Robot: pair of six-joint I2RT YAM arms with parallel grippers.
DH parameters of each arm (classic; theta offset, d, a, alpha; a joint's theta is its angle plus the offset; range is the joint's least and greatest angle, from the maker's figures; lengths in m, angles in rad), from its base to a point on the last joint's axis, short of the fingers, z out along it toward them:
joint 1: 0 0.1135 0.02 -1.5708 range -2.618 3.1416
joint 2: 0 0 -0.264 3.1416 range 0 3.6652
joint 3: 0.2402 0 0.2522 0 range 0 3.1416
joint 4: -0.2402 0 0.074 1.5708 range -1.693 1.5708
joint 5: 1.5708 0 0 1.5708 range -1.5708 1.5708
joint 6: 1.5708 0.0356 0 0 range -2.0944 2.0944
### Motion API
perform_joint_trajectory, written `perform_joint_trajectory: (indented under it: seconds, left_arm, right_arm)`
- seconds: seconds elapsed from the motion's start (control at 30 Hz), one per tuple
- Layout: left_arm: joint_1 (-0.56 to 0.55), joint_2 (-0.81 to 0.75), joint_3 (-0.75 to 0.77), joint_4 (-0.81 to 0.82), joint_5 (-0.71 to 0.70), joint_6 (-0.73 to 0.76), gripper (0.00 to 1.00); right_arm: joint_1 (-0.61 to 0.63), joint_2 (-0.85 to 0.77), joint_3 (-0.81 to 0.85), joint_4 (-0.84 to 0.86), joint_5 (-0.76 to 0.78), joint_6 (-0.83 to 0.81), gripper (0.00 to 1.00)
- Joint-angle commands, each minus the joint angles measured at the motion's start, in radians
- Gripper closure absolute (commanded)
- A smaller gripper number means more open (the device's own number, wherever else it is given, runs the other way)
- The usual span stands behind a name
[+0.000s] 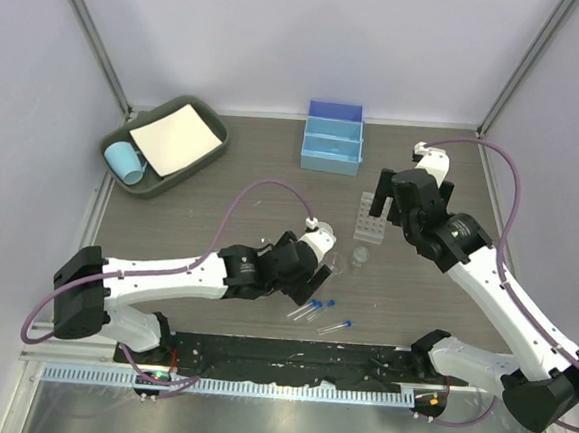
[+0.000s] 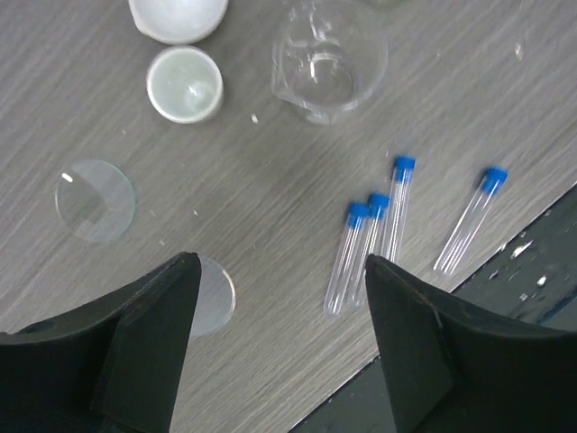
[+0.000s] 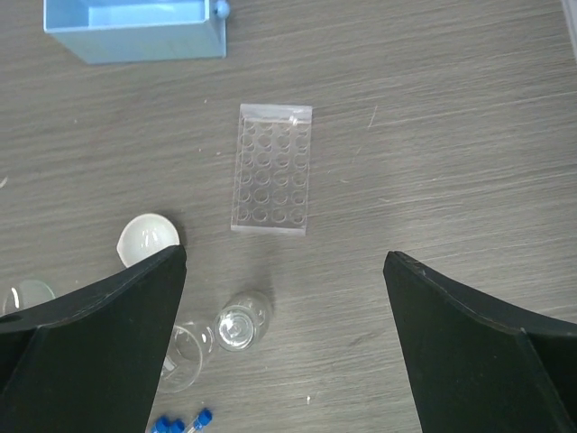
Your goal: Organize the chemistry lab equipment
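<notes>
Clear perforated rack (image 3: 272, 168) – flat, right of counter centre, long axis running near edge to far edge. Four blue-capped tubes (image 2: 370, 239) lie by near edge, approx. parallel – caps twd far-right corner. Left tool (image 2: 279, 271) & right tool (image 3: 284, 257) both open.

No text, label, brand, number or sign can be read in any of the views. In the left wrist view the small clear beaker (image 2: 329, 59) shows pale streaks on its wall, too blurred to tell whether they are printed marks.
</notes>
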Motion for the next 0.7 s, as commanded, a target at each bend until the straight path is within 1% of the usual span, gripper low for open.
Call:
perform_joint_trajectory:
  seconds: [0.0, 0.03, 0.07, 0.13, 0.3, 0.37, 0.67]
  left_arm:
    - [-0.029, -0.007, -0.061, 0.059, -0.027, -0.025, 0.26]
    - [-0.031, -0.019, -0.074, 0.075, -0.029, -0.034, 0.31]
    - [-0.031, -0.025, -0.106, 0.086, -0.029, -0.053, 0.33]
    - [-0.033, -0.037, -0.134, 0.1, -0.033, -0.076, 0.35]
    - [-0.043, -0.033, -0.206, 0.138, -0.055, -0.149, 0.36]
    - [-0.057, -0.011, -0.213, 0.146, -0.064, -0.16, 0.37]
    - [-0.111, 0.093, -0.179, 0.165, -0.085, -0.156, 0.4]
  right_arm:
    - [0.002, 0.023, -0.034, 0.046, -0.084, -0.032, 0.03]
    - [0.003, 0.025, -0.039, 0.052, -0.094, -0.032, 0.03]
    - [0.003, 0.025, -0.045, 0.061, -0.104, -0.031, 0.03]
    - [0.005, 0.03, -0.053, 0.069, -0.119, -0.026, 0.03]
    - [0.009, 0.042, -0.065, 0.081, -0.14, -0.019, 0.03]
    - [0.015, 0.046, -0.065, 0.087, -0.15, -0.014, 0.04]
    - [0.038, 0.065, -0.07, 0.092, -0.142, -0.012, 0.04]
